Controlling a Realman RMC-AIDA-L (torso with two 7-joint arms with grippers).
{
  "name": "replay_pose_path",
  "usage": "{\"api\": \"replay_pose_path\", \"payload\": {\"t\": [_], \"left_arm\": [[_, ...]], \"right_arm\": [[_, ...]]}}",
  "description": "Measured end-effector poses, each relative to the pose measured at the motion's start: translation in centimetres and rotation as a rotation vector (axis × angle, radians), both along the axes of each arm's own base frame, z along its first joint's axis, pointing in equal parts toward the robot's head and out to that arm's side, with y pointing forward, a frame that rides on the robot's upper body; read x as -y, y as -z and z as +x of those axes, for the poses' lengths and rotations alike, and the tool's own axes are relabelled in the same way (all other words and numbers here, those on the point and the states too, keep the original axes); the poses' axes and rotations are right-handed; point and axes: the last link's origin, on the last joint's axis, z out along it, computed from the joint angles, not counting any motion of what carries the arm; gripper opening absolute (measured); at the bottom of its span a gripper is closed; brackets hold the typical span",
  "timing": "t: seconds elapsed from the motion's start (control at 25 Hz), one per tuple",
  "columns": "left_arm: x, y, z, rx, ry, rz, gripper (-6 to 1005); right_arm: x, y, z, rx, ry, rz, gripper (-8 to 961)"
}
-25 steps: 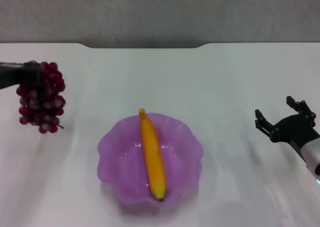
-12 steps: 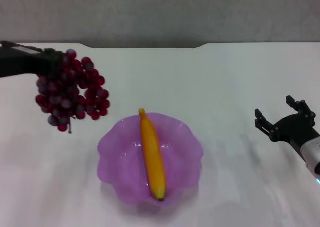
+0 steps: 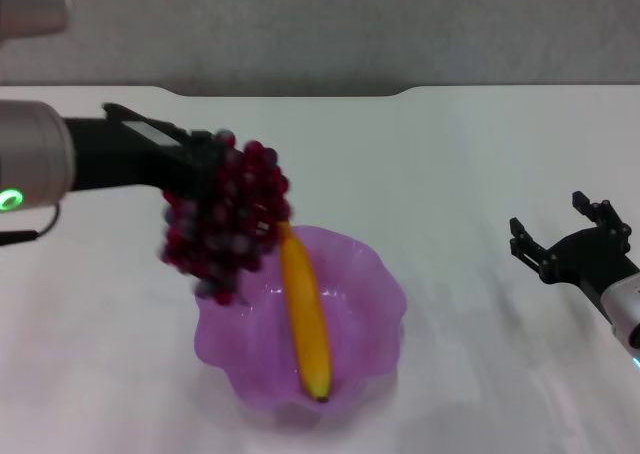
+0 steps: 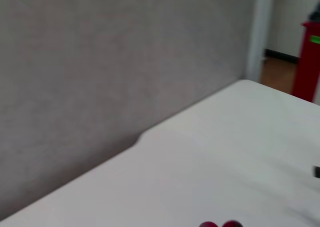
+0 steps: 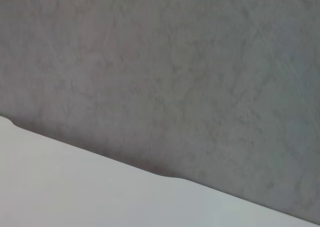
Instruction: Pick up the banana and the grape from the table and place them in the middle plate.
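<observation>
The banana (image 3: 305, 319) lies lengthwise in the purple scalloped middle plate (image 3: 370, 299) at the centre of the white table (image 3: 450, 164). My left gripper (image 3: 200, 159) is shut on the top of the grape bunch (image 3: 225, 219) and holds it in the air over the plate's far left rim. A couple of grapes (image 4: 220, 225) show at the edge of the left wrist view. My right gripper (image 3: 565, 236) is open and empty, low over the table at the right.
The table's far edge has a shallow notch (image 3: 285, 92) against a grey wall (image 3: 320, 24). The wrist views show table, wall, a couple of grapes and a red object (image 4: 306, 62) far off.
My left gripper has carried the grape bunch rightward from the table's left side to above the plate's left rim. The banana, plate and right arm have not moved.
</observation>
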Motion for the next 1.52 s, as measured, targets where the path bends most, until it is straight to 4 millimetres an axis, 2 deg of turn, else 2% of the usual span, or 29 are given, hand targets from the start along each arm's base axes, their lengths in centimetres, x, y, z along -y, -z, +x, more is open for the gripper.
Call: {"api": "replay_pose_path", "payload": {"t": [0.24, 0.4, 0.52, 0.72, 0.92, 1.32, 1.52], "left_arm": [[-0.3, 3.5, 0.0, -0.023, 0.020, -0.098, 103], [-0.8, 6.2, -0.8, -0.042, 0.026, -0.140, 102], [-1.0, 7.3, -1.5, -0.046, 0.014, -0.154, 101], [-1.6, 8.0, -2.1, -0.044, 0.003, -0.157, 97], [-2.5, 8.9, -3.7, -0.042, -0.035, -0.142, 103], [-2.6, 9.9, -4.2, -0.059, -0.050, -0.176, 170], [-2.5, 10.0, -4.2, -0.066, -0.044, -0.171, 353]], "right_arm": [[0.0, 0.0, 0.0, -0.001, 0.002, 0.002, 892], [0.0, -0.1, 0.1, -0.002, 0.003, 0.003, 892], [0.1, -0.1, 0.1, -0.001, 0.005, 0.002, 892], [0.0, 0.0, 0.0, -0.003, 0.002, 0.000, 891], [-0.1, 0.0, -0.2, -0.005, -0.007, -0.002, 891], [-0.1, 0.0, -0.1, -0.003, -0.003, -0.004, 892], [-0.1, -0.1, 0.1, 0.001, 0.003, -0.002, 891]]}}
